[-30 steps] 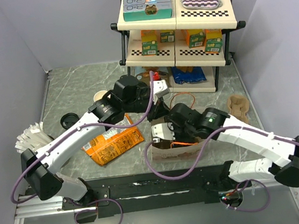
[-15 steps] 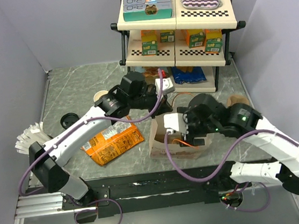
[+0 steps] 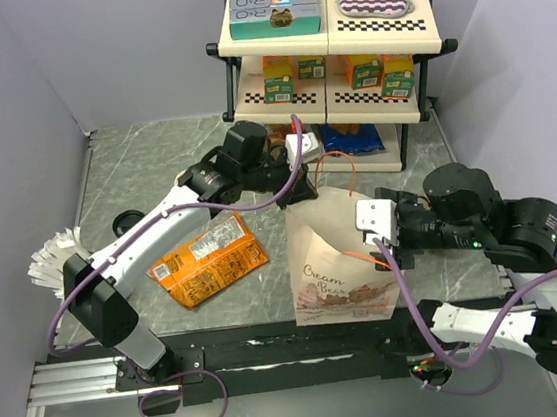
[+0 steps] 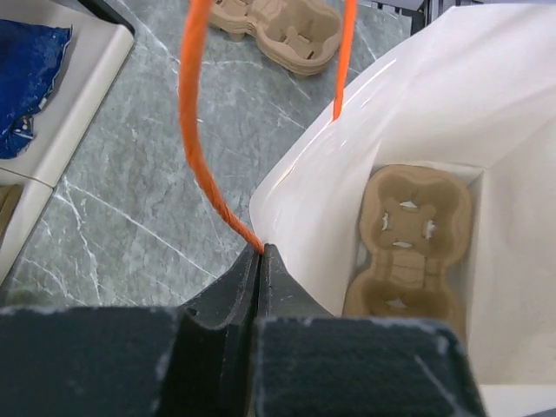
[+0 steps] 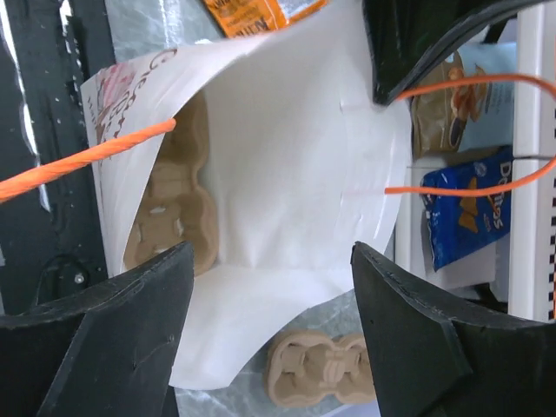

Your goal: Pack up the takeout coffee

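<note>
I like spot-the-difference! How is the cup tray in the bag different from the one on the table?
The tray in the bag lies at the bottom of the white paper bag, walls all round it; the tray on the table lies out in the open on the grey table. They are also turned crosswise to each other. Both are brown cardboard with cup holes, and both are empty.

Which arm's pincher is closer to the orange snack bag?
Left. The left gripper, shut on the far rim of the paper bag, sits on the same side as the orange snack bag; the right gripper hangs open beyond the paper bag, farther off.
</note>
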